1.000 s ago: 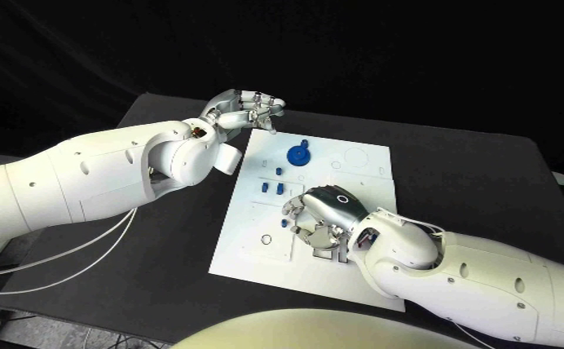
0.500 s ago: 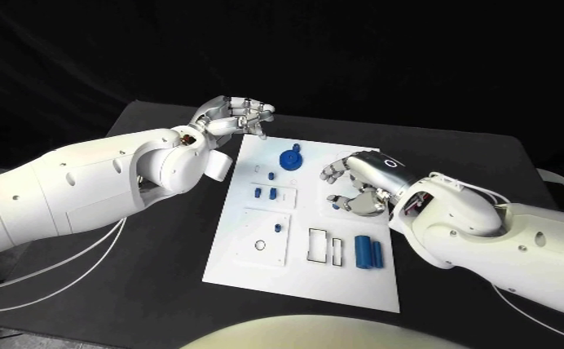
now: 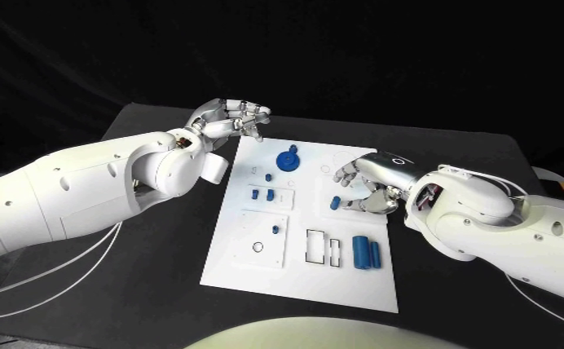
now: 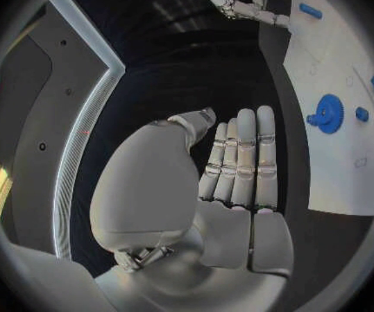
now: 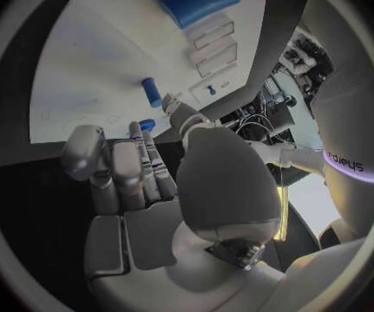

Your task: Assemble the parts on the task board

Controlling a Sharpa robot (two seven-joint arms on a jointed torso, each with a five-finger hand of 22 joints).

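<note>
A black table (image 3: 470, 161) holds a white board (image 3: 306, 276) lying flat in the middle. On the board's far part sits a round blue gear (image 3: 289, 158), with a small blue peg (image 3: 269, 175) just beside it. Nearer the middle, two small blue pieces (image 3: 261, 195) stand side by side, and a tiny blue button (image 3: 277, 227) lies below them next to a thin black ring (image 3: 257, 246). Toward the near right of the board, two blue cylinders (image 3: 367, 252) lie touching each other beside two outlined rectangular slots (image 3: 322, 246).

The left hand (image 3: 233, 117) hovers beyond the board's far left corner, its fingers curled in together with nothing between them. The right hand (image 3: 374, 181) is over the board's right side, fingers bent downward; a short blue piece (image 3: 335, 201) lies on the board below its fingertips, and the hand is not pinching it, but whether it is touching it cannot be told
</note>
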